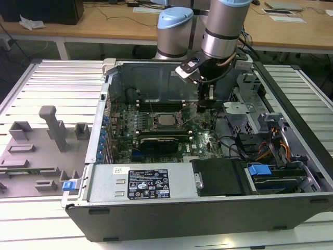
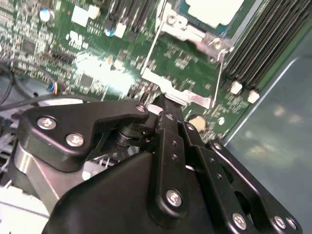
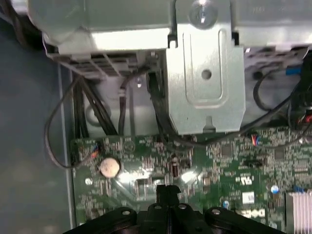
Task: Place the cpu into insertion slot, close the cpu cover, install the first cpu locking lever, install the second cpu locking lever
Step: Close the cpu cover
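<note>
1. cpu lies seated in the insertion slot, pale top showing.
2. gripper hovers near the slot, on the exterior view's right of it.
3. jaws are pressed together, gripping nothing.

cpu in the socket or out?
In. The cpu lies flat inside the insertion slot; the gripper is apart from it.

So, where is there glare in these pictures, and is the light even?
Second wrist view: glare whitens the board near the hand. First wrist view: bright patches on the board by the coin cell. Exterior view: even light over the case, no strong glare.
</note>
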{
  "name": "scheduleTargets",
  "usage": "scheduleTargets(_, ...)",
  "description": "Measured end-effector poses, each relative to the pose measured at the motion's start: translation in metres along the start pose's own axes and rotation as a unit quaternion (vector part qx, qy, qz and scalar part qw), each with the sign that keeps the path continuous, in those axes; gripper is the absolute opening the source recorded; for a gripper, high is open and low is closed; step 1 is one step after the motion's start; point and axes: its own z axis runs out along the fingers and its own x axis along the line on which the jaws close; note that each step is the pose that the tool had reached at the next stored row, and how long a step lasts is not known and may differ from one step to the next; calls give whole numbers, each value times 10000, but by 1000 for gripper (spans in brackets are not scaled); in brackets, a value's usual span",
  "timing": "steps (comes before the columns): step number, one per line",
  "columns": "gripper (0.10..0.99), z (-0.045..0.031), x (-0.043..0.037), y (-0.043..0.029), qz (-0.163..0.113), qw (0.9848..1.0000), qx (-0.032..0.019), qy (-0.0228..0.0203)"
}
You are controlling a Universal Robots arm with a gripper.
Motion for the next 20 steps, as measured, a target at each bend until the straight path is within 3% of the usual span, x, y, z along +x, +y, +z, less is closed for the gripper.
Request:
scheduleTargets(1,106,1,1,4,-4,9999,104,-6)
scheduleTargets(6,106,1,-1,-7,-5,9999,106,-6)
scheduleTargets(10,106,5,-3,-68,-4,9999,102,-5)
scheduleTargets(20,106,17,-16,-315,-3,10000,76,-4)
